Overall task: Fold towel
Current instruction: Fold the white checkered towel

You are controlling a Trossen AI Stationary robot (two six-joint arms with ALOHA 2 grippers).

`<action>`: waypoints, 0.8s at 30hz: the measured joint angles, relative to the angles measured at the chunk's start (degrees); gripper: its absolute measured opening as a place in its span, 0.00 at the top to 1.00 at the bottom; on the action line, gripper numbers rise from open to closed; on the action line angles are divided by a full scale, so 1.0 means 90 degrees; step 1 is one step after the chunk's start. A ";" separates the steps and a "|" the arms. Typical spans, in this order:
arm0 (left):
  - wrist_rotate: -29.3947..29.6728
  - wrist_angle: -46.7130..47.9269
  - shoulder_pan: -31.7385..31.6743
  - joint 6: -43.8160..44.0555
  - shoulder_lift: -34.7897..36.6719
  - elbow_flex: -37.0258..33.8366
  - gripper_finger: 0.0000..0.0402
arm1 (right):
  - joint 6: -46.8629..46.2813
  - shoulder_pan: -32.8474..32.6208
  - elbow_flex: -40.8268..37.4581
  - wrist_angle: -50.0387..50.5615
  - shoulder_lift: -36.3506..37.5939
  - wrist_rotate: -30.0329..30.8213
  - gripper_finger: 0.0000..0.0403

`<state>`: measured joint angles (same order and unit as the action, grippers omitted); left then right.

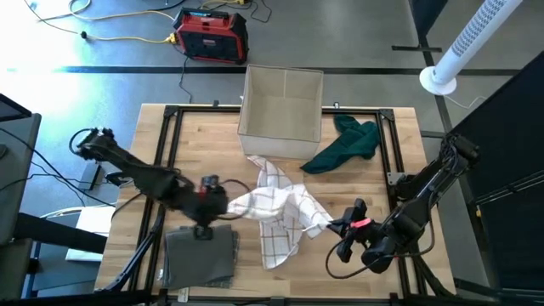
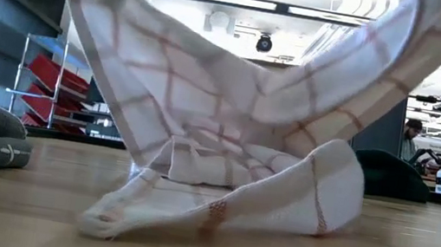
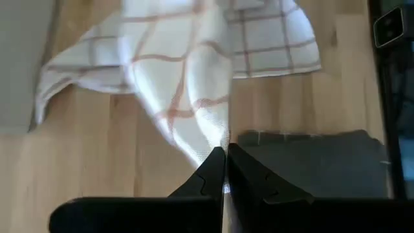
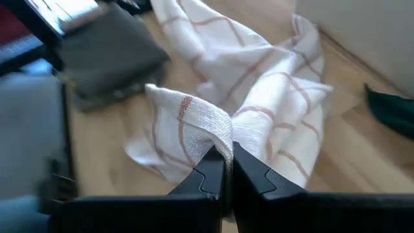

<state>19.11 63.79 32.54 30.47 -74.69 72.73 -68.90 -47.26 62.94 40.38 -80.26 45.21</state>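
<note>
The white towel [image 1: 276, 208] with thin red-brown checks lies bunched mid-table. Its two ends are raised, and its sagging middle [image 2: 217, 202] rests on the wood. My left gripper [image 1: 224, 204] is shut on the towel's left end, and in its wrist view the shut fingers [image 3: 226, 162] close on the cloth. My right gripper [image 1: 333, 226] is shut on the towel's right end, seen close in the right wrist view [image 4: 226, 165]. My left gripper pinches a gathered edge of the towel [image 3: 212, 139] between its two fingers, slanting down from the table's left. The cloth runs up taut from the heap to the fingers; how many layers, I cannot tell. My right gripper pinches a bunched fold of the towel near its hemmed end [image 4: 217, 133] between its two fingers, slanting down from the table's right. That end is lifted clear, with the cloth draping down from it to the table.
A folded dark grey towel [image 1: 201, 255] lies at the near left, close to my left gripper. A dark green cloth [image 1: 344, 144] lies at the far right beside an open beige box [image 1: 280, 104]. A black frame [image 1: 166, 153] edges the table.
</note>
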 joint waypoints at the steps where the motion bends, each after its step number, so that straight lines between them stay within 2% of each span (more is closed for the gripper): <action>1: 0.0216 0.0224 0.0131 0.0283 0.0098 0.0005 0.99 | -0.0095 0.0036 0.0001 -0.0004 0.0034 -0.0086 1.00; 5: 0.1074 0.1357 0.0476 0.1453 0.0241 -0.0001 0.99 | -0.0853 0.0347 0.0000 0.0668 0.0042 -0.0658 1.00; 8: 0.1128 0.1567 0.0559 0.1958 0.0207 -0.0255 0.99 | -0.1354 0.0738 -0.0010 0.1418 -0.0115 -0.1313 1.00; 10: 0.1086 0.1488 0.0551 0.2069 0.0200 -0.0614 1.00 | -0.1309 0.1030 -0.0019 0.1577 -0.0250 -0.1740 1.00; 13: 0.0593 0.0944 0.0446 0.2104 0.0205 -0.1409 1.00 | -0.0755 0.1459 -0.0017 0.1358 -0.0503 -0.2368 1.00; 18: -0.0244 -0.0081 0.0200 0.2115 0.0205 -0.2653 1.00 | 0.0401 0.2111 -0.0017 0.0931 -0.1015 -0.3051 1.00; 21: -0.0341 -0.0516 0.0055 0.2230 0.0204 -0.3172 1.00 | 0.1078 0.2437 -0.0017 0.0859 -0.1299 -0.3210 1.00; 24: -0.0368 -0.1059 -0.0074 0.2317 0.0203 -0.3583 1.00 | 0.1631 0.2673 -0.0014 0.0845 -0.1547 -0.3652 0.98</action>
<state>15.80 54.26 31.88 51.33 -72.86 40.49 -54.22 -23.20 62.81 47.99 -94.18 12.34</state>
